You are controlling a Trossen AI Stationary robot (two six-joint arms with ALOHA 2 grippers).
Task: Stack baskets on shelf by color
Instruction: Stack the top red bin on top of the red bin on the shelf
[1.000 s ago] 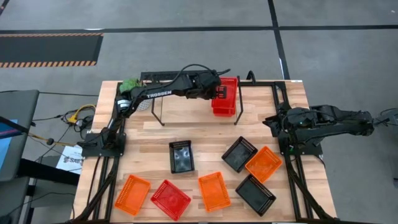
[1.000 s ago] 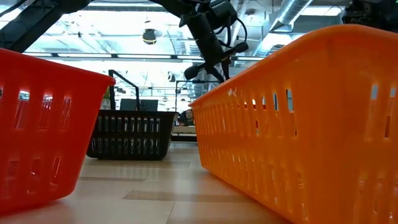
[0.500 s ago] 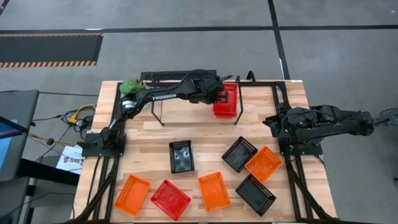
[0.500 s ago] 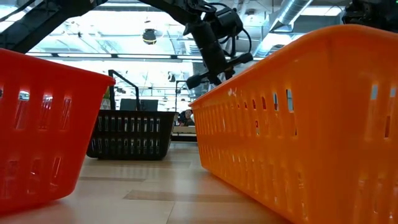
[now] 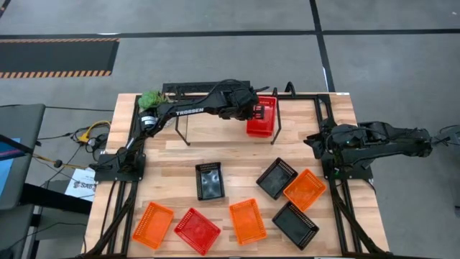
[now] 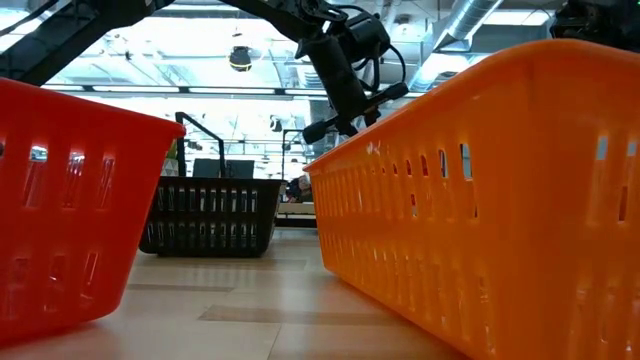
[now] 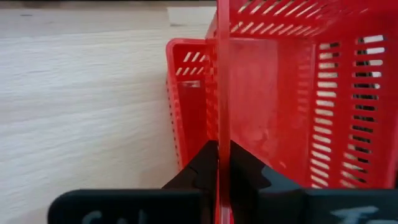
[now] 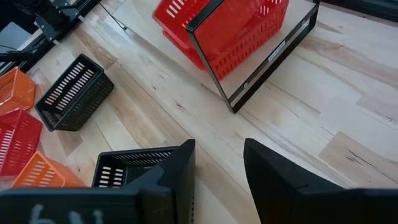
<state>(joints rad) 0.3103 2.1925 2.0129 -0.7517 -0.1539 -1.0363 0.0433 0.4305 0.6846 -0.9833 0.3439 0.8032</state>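
Left gripper point(image 5: 253, 112) up at the far right end of a low black thin-wire shelf point(image 5: 188, 85), at the back of the light wooden table point(image 5: 223, 147). Shut tight on the thin side wall of a small red plastic mesh basket point(image 7: 280, 93), with one dark finger on each side of that wall. Right next to it, a second red mesh basket point(image 7: 186, 93), partly behind the held one. Both red ones together inside the shelf frame at that right end, seen from above as one red block point(image 5: 262, 121). Hard to tell whether the two are touching. Right gripper point(image 8: 217, 152) up at the right side of the table, away from the shelf. Fingers apart there, with nothing between them. Seven more baskets spread over the near half of the table, none on the shelf. Near the middle, a black mesh basket point(image 5: 209, 180) alone. To its right, a second black basket point(image 5: 276, 178) touching an orange mesh basket point(image 5: 304, 189), and just in front of those a third black basket point(image 5: 295, 224). Along the front edge, from left to right: a second orange basket point(image 5: 152, 224), a third red basket point(image 5: 197, 230) and a third orange basket point(image 5: 247, 220). At the back left corner, beside the shelf, a small green plant point(image 5: 149, 97).
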